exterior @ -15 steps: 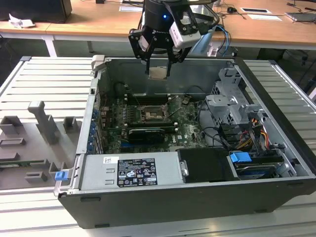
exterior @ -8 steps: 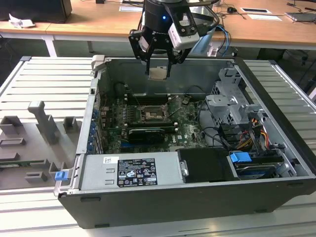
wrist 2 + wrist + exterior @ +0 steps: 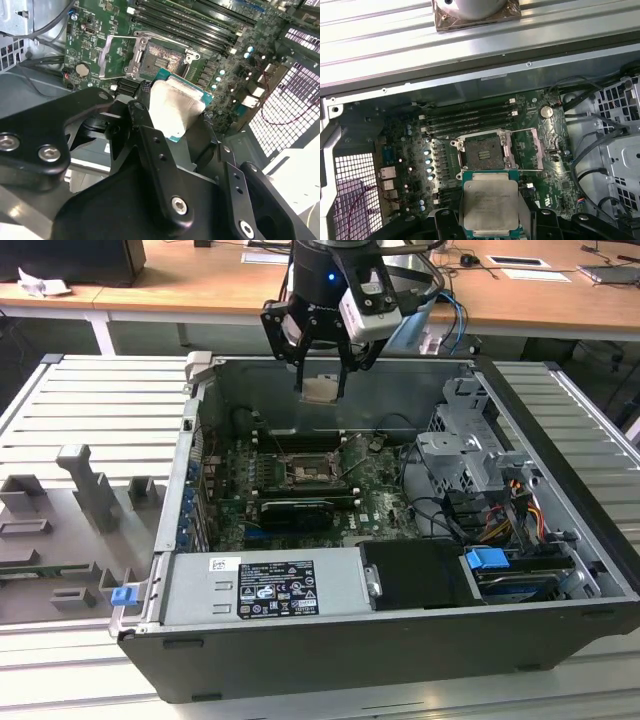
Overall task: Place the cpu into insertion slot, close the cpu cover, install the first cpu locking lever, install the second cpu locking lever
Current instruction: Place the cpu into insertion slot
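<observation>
Black fingers (image 3: 147,135) tight on the cpu (image 3: 175,112) between them, well above the uncovered insertion slot (image 3: 160,60).

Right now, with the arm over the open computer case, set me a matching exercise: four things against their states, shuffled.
Things:
1. cpu
2. insertion slot
3. cpu cover
4. gripper

States:
A. swung open beside the insertion slot
B. shut on the cpu
C. empty and uncovered
D. held aloft over the case

Pairs: 1-D, 2-C, 3-A, 4-B
</observation>
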Robot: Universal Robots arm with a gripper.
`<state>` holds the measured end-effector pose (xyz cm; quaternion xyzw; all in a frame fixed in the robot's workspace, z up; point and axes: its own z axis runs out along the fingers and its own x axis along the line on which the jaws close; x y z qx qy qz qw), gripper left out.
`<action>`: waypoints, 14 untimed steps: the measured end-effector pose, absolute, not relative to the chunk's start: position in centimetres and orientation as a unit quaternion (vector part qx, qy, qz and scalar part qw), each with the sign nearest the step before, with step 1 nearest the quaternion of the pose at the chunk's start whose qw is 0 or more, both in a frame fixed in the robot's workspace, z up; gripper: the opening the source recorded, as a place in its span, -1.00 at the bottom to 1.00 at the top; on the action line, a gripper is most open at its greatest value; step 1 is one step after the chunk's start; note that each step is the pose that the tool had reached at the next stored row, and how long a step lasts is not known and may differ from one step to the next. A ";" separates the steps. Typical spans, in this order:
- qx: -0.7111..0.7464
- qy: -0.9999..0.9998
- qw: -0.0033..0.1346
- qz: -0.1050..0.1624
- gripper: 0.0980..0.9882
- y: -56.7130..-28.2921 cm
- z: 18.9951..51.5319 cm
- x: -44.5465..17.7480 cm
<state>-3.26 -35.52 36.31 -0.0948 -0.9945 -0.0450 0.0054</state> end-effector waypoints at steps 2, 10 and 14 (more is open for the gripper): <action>-0.107 -0.993 0.005 -0.045 -0.03 -35.5 36.3 -3.3; -0.165 -0.985 0.002 -0.044 -0.03 -35.5 36.0 -3.3; -0.180 -0.983 0.001 -0.045 -0.03 -35.5 35.8 -3.3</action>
